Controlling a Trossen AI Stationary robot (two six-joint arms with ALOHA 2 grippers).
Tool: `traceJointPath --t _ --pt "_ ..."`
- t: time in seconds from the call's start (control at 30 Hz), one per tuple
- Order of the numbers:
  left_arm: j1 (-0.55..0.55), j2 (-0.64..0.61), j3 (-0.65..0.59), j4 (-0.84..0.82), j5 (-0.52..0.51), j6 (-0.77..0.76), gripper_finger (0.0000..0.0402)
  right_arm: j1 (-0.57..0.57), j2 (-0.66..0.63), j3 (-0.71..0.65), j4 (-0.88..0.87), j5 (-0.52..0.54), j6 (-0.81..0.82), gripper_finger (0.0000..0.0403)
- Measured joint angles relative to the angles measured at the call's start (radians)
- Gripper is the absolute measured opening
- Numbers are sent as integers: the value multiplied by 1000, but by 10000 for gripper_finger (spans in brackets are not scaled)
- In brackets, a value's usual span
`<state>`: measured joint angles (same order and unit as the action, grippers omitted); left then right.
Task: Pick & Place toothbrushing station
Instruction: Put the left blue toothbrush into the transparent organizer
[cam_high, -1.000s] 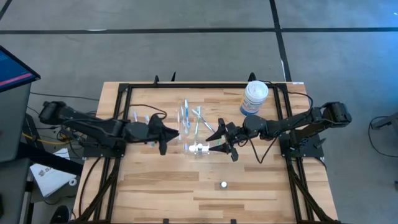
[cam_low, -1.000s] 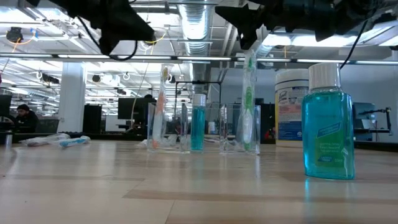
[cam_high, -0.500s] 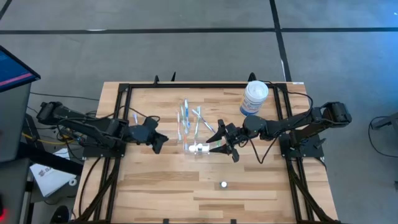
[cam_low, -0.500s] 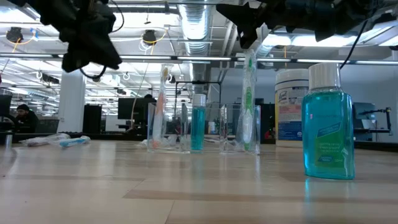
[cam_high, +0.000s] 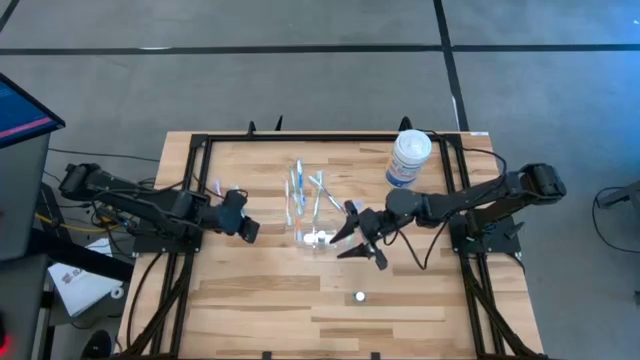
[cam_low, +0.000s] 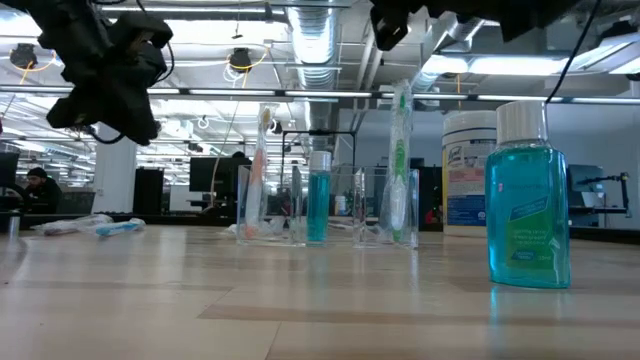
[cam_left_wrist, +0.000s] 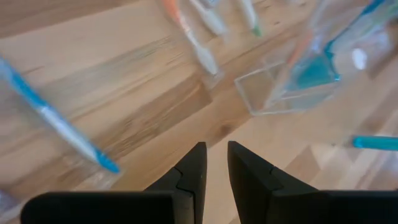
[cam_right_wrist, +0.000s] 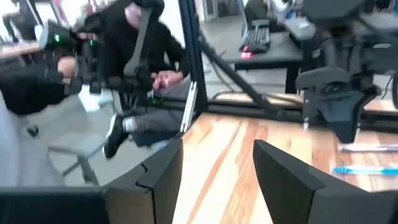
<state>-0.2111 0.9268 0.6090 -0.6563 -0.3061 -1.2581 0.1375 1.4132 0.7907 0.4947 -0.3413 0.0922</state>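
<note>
Table (cam_high: 250, 300): wood top, black frame rail round the edge; front half bare except the mouthwash bottle.

White tub (cam_high: 409, 157) at the far right corner, just beyond the right arm.

Mouthwash bottle (cam_low: 527, 200): blue liquid, white cap, close to the low camera, upright.

Clear holder (cam_high: 316, 238) at table centre, compartments open at the top. In the low view it carries an upright green-and-white brush (cam_low: 398, 165), a blue-filled tube (cam_low: 319, 198) and an orange-tinted brush (cam_low: 259, 170).

Loose toothbrushes (cam_high: 305, 190) scattered flat just behind the holder; two more (cam_high: 218, 188) near the left arm.

Right gripper (cam_high: 362, 240): hovering just right of the holder, fingers about half open, nothing between them.

Left gripper (cam_high: 243, 228): left of the holder, well apart from it, fingers nearly together with a thin gap, empty.

Judgement: next pick is likely a loose brush. Approach from above, close across the handle's middle, lift clear before swinging toward the holder. The standing brushes look easy to knock over, so come in high. Room is tight behind the holder; open floor lies toward the front.
</note>
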Motion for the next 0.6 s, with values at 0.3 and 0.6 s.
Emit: traceJointPath --t 0.3,0.6 --pt "35 90 0 -95 28 -86 61 7 0 62 -176 1 -21 186" --pt "140 166 0 -159 104 -83 61 6 0 63 -187 1 -15 186"
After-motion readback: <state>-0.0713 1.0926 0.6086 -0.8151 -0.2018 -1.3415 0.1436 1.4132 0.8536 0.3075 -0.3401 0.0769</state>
